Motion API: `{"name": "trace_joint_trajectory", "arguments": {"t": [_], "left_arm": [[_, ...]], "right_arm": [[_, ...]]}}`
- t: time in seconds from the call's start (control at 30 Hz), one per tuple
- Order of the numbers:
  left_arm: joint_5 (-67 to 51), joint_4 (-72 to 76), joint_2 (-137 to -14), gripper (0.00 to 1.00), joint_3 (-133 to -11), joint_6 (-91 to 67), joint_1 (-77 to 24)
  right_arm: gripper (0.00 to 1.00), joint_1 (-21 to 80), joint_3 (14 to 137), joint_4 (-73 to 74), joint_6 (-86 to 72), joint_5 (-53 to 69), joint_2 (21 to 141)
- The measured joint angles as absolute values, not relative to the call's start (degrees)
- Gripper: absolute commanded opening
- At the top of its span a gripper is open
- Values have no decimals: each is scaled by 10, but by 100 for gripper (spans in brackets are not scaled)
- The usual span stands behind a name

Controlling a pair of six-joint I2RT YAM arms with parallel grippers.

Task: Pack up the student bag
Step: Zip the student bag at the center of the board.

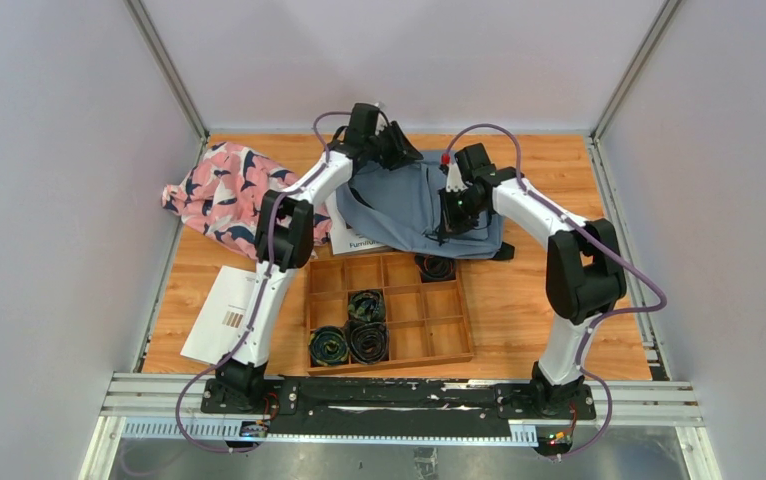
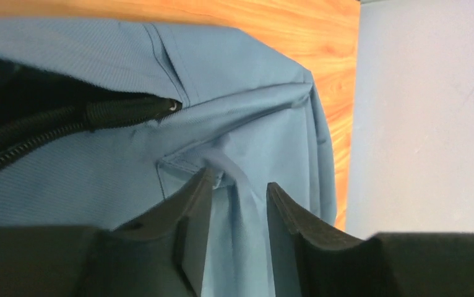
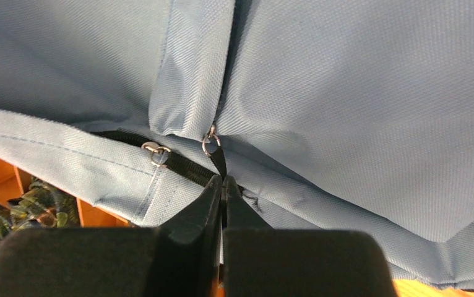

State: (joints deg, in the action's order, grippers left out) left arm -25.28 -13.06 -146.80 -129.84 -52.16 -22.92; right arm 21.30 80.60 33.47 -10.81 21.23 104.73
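The slate-blue student bag (image 1: 409,205) lies behind the wooden tray, its top edge raised. My left gripper (image 1: 397,150) is at the bag's far top edge. In the left wrist view the gripper (image 2: 241,179) is partly open over a fold of the bag's fabric (image 2: 241,124), and the dark zipper opening (image 2: 67,124) gapes to the left. My right gripper (image 1: 452,212) is on the bag's front. In the right wrist view the gripper (image 3: 223,179) is shut on the black zipper pull (image 3: 217,158) that hangs from a metal ring.
A wooden tray (image 1: 439,320) with rolled dark belts stands in front of the bag. A pink cloth with navy and white shapes (image 1: 224,190) lies at the left. A white booklet (image 1: 221,312) lies front left, and another (image 1: 354,235) sticks out from under the bag.
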Motion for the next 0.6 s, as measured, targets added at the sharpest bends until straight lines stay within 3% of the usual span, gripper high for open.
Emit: {"name": "trace_joint_trajectory", "arguments": {"t": [0.03,0.2,0.3,0.6], "left_arm": [[-251,-136,-1464,50,-1300,-513,-228],[-248,-170,-1417,54,-1302,-464,-227],[-247,-187,-1364,54,-1292,-430,-229],[-210,-231,-1129,54,-1140,-322,-235]], "right_arm": [[1,213,806,338,-109,206,1047],[35,213,806,352,-116,180,1045],[46,213,806,363,-124,169,1036],[49,213,819,376,-142,127,960]]}}
